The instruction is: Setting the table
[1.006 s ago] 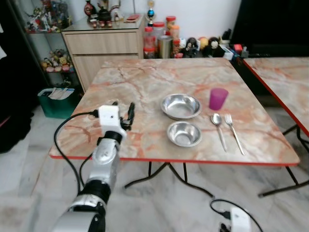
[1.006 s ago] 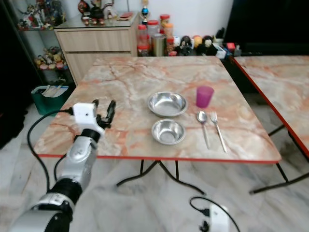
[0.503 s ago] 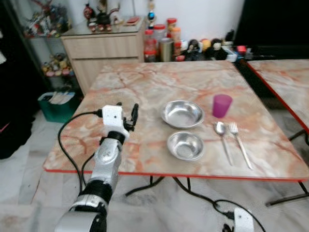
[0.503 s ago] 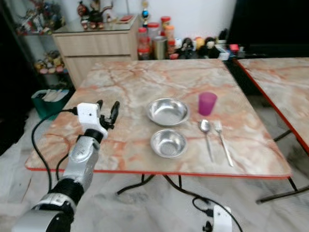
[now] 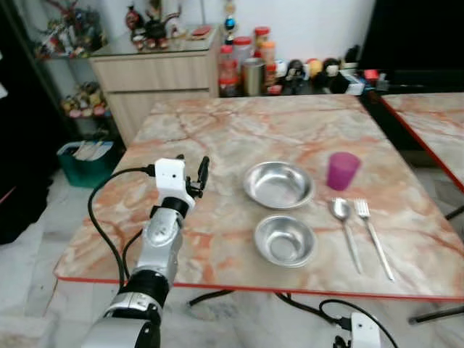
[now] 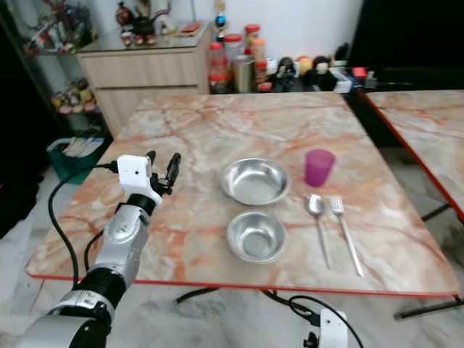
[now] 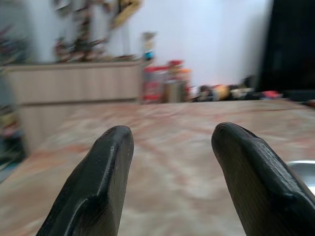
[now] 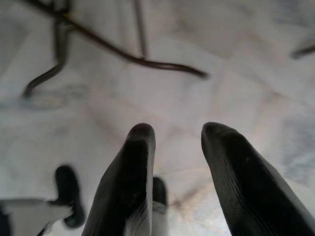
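— What do you see on the tabletop [image 5: 217,138]?

— I see two shiny bowls in the middle of my head view. The big bowl [image 5: 279,184] sits above the small bowl [image 5: 286,241], very near it. A purple cup [image 5: 342,170] stands just right of the big bowl. Below the cup lie a spoon [image 5: 342,221] and a fork [image 5: 374,236], side by side, to the right of the small bowl.

— Where is your left gripper [image 5: 192,171]?

— It hangs over the left part of the tabletop, well apart from the bowls. Its jaws are spread and hold nothing.

— And the right gripper [image 8: 177,147]?

— It hangs down low, pointing at the pale floor [image 8: 236,73] by the table legs [image 8: 147,61]. Its jaws are spread too, with nothing between them.

— Anything behind the tabletop?

— A wooden cabinet [image 5: 156,72] at the upper left, with jars [image 5: 246,61] beside it.
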